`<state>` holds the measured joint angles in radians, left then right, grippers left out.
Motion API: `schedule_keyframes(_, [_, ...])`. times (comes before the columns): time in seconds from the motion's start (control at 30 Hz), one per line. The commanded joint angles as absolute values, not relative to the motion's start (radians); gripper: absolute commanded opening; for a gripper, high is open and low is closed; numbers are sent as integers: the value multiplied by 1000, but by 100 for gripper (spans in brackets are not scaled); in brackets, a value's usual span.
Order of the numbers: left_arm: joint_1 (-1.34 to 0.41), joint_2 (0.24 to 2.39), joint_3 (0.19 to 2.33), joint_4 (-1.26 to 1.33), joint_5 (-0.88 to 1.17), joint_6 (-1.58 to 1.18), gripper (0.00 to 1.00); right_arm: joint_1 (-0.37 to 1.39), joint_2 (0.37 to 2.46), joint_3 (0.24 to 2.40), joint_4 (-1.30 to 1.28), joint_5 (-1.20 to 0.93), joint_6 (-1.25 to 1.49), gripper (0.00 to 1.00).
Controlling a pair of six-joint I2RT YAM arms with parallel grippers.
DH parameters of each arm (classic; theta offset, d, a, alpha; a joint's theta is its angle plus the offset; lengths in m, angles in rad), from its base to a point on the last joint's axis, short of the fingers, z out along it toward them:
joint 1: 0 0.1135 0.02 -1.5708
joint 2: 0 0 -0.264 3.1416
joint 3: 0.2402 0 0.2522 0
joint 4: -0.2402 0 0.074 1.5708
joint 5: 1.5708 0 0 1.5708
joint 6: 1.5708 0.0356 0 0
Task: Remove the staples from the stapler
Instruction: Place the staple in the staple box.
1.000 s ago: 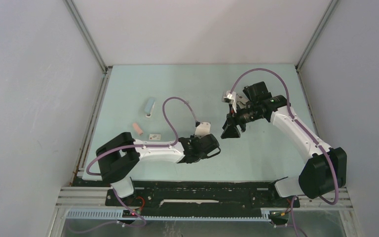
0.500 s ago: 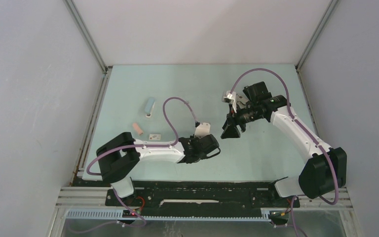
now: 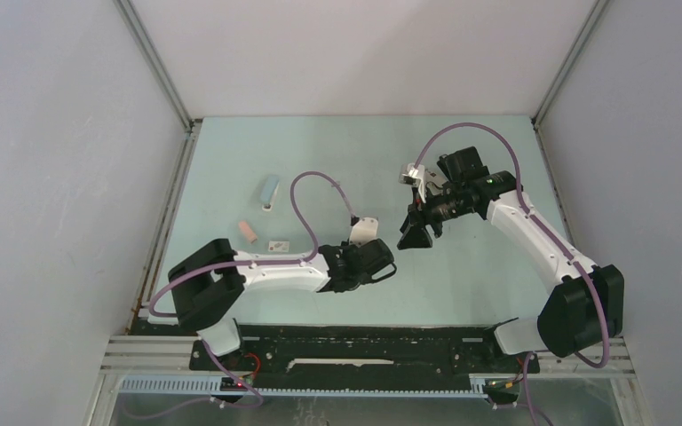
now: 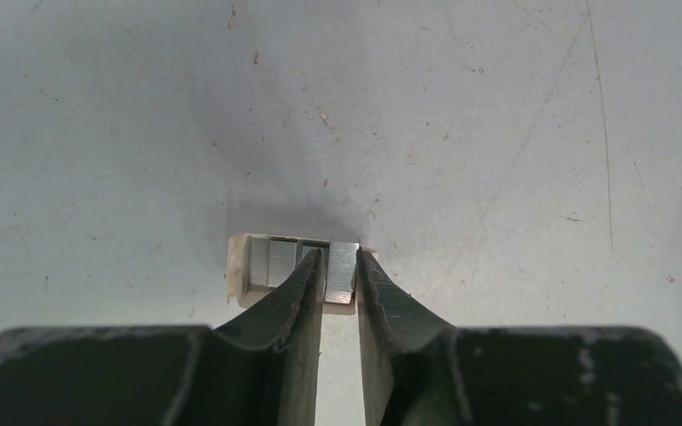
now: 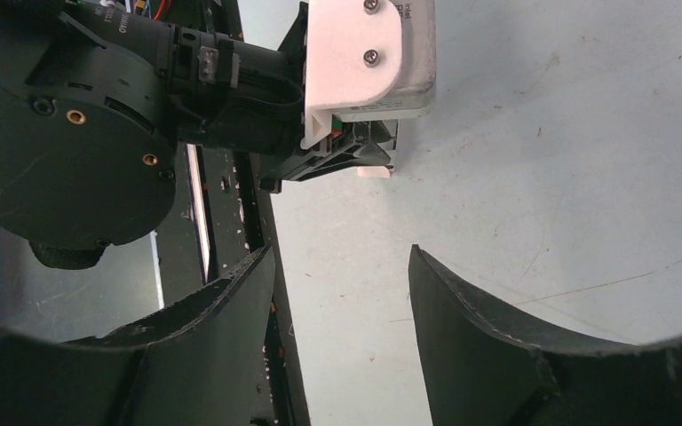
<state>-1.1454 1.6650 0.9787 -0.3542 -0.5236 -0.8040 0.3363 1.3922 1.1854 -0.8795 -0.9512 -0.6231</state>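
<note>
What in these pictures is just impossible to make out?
- Top view: what the left gripper pinches is hidden under its own wrist.
- Left wrist view: the fingers cover the near edge of the staples and pink block.
- Right wrist view: that block is nearly all hidden behind the left arm.
- Top view: the blue stapler is too small to tell if it's open.

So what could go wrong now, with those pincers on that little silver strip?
The left gripper pinches just one short section of the staples; neighbouring sections could split off and stay behind. The small pink block beneath might lift along too, since the open right gripper hovers apart and steadies nothing.
</note>
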Motion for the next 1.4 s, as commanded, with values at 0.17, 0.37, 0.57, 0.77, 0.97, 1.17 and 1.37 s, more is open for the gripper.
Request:
schedule_keyframes(0.17, [-1127,1659,1071,-329,-558,-771,18,335,1362,1186,-881,-971,-635,66])
schedule_keyframes(0.37, [-1107,1695,1088,-311,-544,-755,16,335,1363,1187,-882,-971,-637,66])
schedule_keyframes(0.57, [-1084,1731,1099,-297,-521,-743,15,330,1361,1186,-885,-975,-638,66])
schedule_keyframes(0.77, [-1075,1754,1106,-291,-504,-739,15,330,1359,1185,-885,-975,-638,66])
schedule_keyframes(0.97, [-1076,1759,1092,-283,-475,-742,14,329,1359,1187,-885,-977,-640,66])
schedule_keyframes(1.17, [-1079,1754,1076,-279,-459,-750,12,328,1359,1187,-885,-977,-640,66])
schedule_keyframes(1.37, [-1087,1741,1053,-279,-450,-761,12,329,1361,1187,-884,-976,-640,66])
